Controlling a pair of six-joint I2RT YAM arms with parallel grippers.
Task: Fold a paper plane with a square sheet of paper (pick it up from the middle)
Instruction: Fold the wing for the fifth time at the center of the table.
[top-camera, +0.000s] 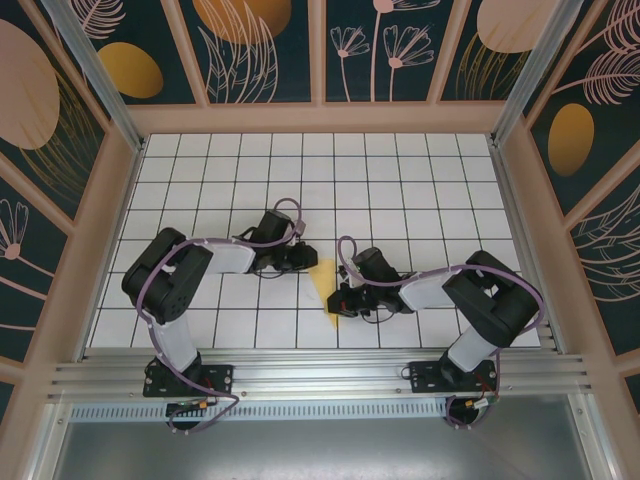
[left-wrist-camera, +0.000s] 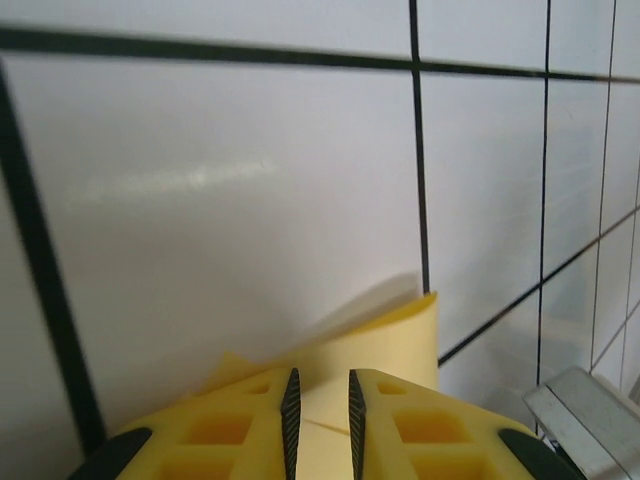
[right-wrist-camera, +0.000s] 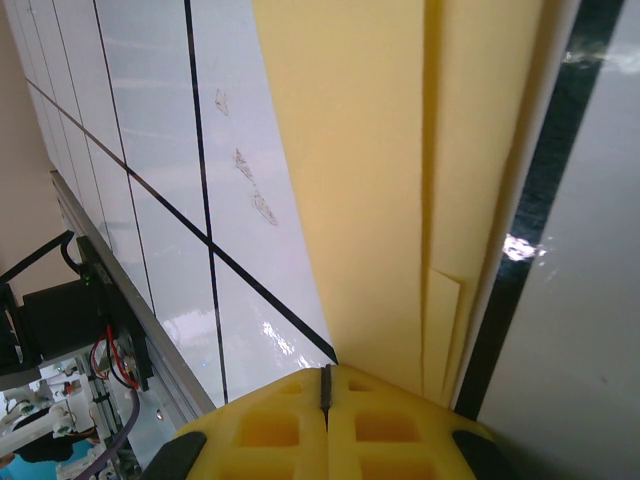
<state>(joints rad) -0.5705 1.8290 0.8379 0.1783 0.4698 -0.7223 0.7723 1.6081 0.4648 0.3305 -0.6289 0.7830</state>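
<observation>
The yellow sheet of paper (top-camera: 322, 283) lies on the white grid table, folded into a slim pointed wedge like a paper plane, its tip toward the near edge. My left gripper (top-camera: 302, 258) is at the wedge's wide far-left corner. In the left wrist view its jaws (left-wrist-camera: 320, 378) stand slightly apart, and creased paper (left-wrist-camera: 385, 345) shows in the gap, its edge curling up off the tile. My right gripper (top-camera: 337, 300) is at the near pointed end. In the right wrist view it (right-wrist-camera: 325, 375) is shut, pads together, over the end of the layered paper (right-wrist-camera: 370, 150).
An aluminium rail (top-camera: 320, 365) runs along the near table edge, with a black bracket and wires (right-wrist-camera: 60, 320) beside it. A metal part (left-wrist-camera: 590, 420) sits low right in the left wrist view. Patterned walls (top-camera: 90, 200) enclose the white tiled table (top-camera: 400, 180).
</observation>
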